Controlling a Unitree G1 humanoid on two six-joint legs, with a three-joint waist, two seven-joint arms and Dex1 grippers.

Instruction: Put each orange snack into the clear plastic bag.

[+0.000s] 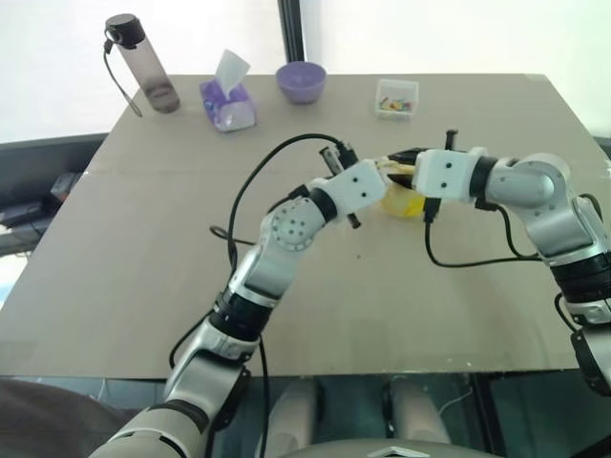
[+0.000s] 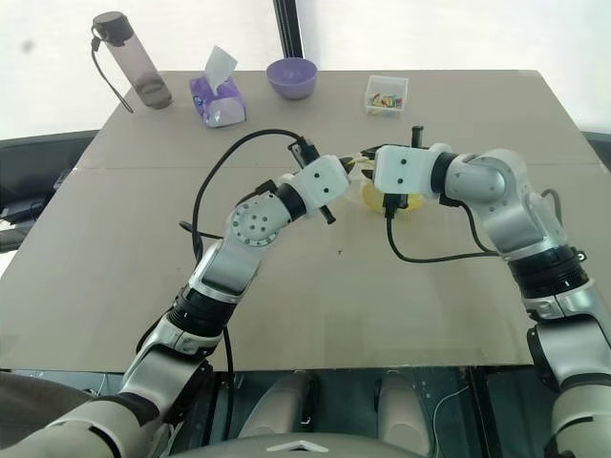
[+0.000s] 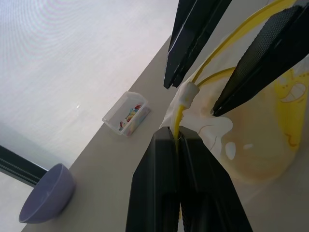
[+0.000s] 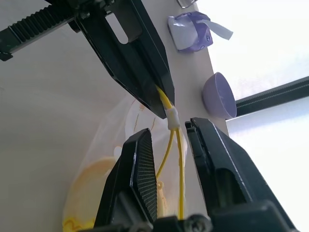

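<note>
Left eye view: both arms meet above the middle of the flat grey-brown table (image 1: 143,258). The left gripper (image 1: 382,164) and the right gripper (image 1: 399,162) point at each other, and between them hangs the clear plastic bag (image 1: 406,202) with the orange snack (image 1: 402,204) showing yellow inside it, just under the right wrist. Along the far edge stand a smoky grey water bottle with a black cap (image 1: 143,63), a purple tissue pack with a white sheet sticking up (image 1: 227,101), a round purple bowl (image 1: 301,81) and a small clear box of coloured bits (image 1: 396,98), all well apart from the bag.

Left wrist view: the left gripper's black fingers (image 3: 159,193) are pressed together on the bag's yellow zip strip (image 3: 179,118), just below a white slider. The right gripper's fingers (image 3: 260,63) stand apart on either side of the strip beyond it. The bun's pale orange dome lies in the lower part of the bag.

Right wrist view: the right gripper's fingers (image 4: 140,179) straddle the yellow strip with a gap on each side, not clamping it, while the left gripper pinches the strip at the slider.
</note>
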